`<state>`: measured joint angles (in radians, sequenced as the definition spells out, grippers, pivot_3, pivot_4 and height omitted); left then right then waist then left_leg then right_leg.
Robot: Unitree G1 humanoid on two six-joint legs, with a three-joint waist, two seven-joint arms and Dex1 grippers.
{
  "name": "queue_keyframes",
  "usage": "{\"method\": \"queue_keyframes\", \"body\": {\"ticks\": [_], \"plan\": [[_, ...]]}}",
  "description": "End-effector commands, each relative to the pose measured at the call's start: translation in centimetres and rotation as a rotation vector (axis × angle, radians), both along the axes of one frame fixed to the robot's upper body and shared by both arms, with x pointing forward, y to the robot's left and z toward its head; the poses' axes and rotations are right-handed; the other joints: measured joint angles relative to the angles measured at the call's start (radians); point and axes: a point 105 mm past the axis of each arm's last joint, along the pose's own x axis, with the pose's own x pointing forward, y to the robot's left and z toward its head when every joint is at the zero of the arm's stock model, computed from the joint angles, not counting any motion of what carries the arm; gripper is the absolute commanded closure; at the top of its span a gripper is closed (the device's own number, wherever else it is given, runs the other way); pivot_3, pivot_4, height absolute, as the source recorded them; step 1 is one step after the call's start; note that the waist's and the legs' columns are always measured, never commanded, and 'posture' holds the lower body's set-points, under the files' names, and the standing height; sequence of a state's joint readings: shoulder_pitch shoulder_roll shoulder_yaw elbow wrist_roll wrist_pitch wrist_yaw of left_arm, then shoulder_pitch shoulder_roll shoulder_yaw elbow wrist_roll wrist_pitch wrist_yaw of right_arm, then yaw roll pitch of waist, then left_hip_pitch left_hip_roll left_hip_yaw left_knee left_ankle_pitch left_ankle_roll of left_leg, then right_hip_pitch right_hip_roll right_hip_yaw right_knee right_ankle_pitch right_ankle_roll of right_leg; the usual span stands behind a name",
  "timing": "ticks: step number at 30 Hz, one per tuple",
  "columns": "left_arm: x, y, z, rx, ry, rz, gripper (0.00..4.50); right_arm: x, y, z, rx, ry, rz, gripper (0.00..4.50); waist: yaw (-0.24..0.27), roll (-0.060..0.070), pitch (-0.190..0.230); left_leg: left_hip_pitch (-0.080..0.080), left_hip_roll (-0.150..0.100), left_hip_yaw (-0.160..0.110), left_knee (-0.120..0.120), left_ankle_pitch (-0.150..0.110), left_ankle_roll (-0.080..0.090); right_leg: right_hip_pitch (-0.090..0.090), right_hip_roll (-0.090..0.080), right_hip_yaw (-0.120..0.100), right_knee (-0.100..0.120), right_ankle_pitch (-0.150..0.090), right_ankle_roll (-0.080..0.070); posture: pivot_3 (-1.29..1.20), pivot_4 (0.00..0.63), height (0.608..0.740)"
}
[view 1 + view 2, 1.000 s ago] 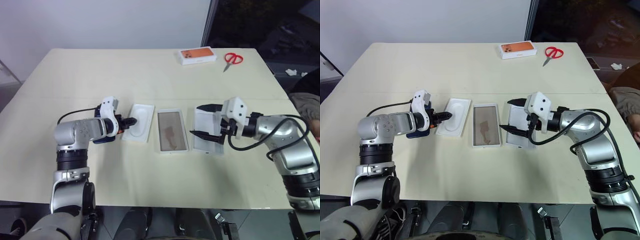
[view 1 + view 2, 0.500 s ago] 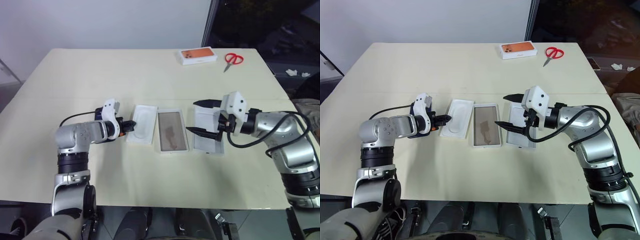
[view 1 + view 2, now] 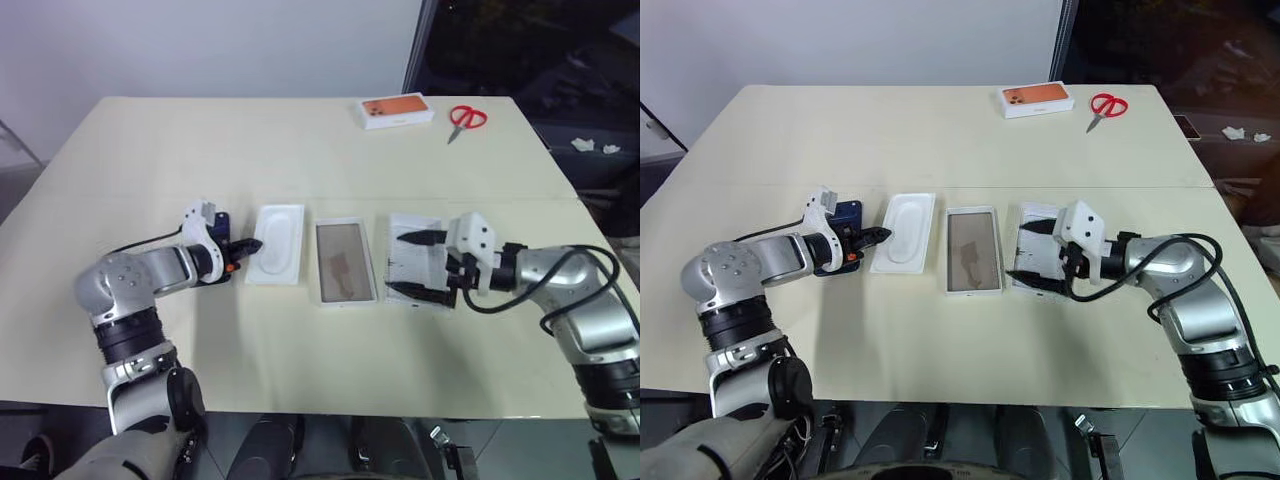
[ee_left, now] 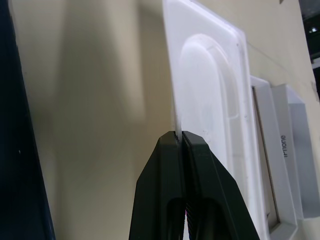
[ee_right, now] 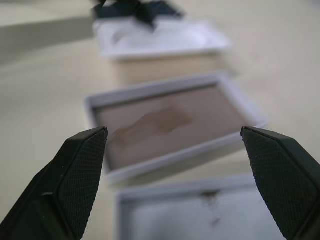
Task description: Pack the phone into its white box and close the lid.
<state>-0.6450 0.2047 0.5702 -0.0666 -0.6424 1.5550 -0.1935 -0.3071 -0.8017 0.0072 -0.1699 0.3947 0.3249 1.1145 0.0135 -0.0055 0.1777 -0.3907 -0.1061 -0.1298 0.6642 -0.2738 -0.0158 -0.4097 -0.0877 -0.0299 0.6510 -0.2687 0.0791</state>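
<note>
My left end effector [image 4: 179,137] is pinched shut on the left edge of the thin white insert [image 3: 275,243], with the phone [image 3: 843,215] lying just left of it on the tabletop [image 3: 300,150]. The white box [image 3: 344,262] sits at the middle, the lid [image 3: 412,262] to its right. My right end effector [image 3: 412,265] hangs wide open over the lid, holding nothing.

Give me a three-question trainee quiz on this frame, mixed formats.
1. True or false: the left gripper has its jaws shut on the thin white insert's edge.
2. What lies in the white box? A) the phone B) nothing C) scissors
3. Which gripper has open jaws over the lid?

Key: 1 true. 2 B; the phone lies on the table beside the left gripper. 3 the right gripper.
</note>
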Motion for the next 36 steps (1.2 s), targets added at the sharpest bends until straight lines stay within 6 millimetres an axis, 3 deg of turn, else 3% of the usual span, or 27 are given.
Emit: {"method": "queue_keyframes", "body": {"ticks": [1,5,12,26,29,36], "plan": [[-0.1,-2.4,2.8,-0.063,-0.089,-0.027,4.48,-0.4,-0.2,2.4,0.076,-0.025,0.026,0.0,0.002,-0.001,0.0,0.0,0.0,0.0,0.0,0.0,0.0,0.0,0.0,0.0,0.0,0.0,0.0,0.0,0.15,0.74],[-0.6,-4.9,3.2,-0.039,-0.116,-0.115,4.48,-0.2,0.1,2.6,0.076,-0.037,0.038,0.0,-0.003,-0.001,0.0,0.0,0.0,0.0,0.0,0.0,0.0,0.001,0.0,0.0,0.0,0.0,0.001,0.0,0.15,0.74],[0.1,-7.1,3.2,-0.046,-0.104,-0.146,4.48,0.2,0.4,2.6,0.076,-0.056,0.029,0.0,0.001,-0.001,0.0,0.0,0.001,0.001,0.0,0.001,-0.001,0.0,0.001,0.0,0.0,0.0,0.001,0.0,0.15,0.74],[-0.5,-9.7,2.2,-0.032,-0.065,-0.228,4.48,0.3,0.4,2.4,0.08,-0.074,-0.004,0.0,0.0,-0.001,0.001,0.0,0.001,0.001,0.0,0.001,-0.001,0.0,0.001,0.0,0.0,0.0,0.001,0.0,0.15,0.74],[-0.5,-9.3,2.1,-0.021,-0.067,-0.213,3.52,0.4,0.3,2.4,0.08,-0.075,-0.01,0.0,0.0,-0.001,0.001,0.0,0.001,0.001,0.0,0.001,-0.001,0.0,0.001,0.0,0.0,0.0,0.001,0.0,0.15,0.74],[-0.5,-9.0,3.5,-0.027,-0.123,-0.219,0.16,0.4,0.2,2.2,0.08,-0.073,-0.015,0.0,0.0,-0.001,0.001,0.0,0.001,0.001,0.0,0.001,-0.001,0.0,0.001,0.0,0.0,0.0,0.001,0.0,0.15,0.74]]}}
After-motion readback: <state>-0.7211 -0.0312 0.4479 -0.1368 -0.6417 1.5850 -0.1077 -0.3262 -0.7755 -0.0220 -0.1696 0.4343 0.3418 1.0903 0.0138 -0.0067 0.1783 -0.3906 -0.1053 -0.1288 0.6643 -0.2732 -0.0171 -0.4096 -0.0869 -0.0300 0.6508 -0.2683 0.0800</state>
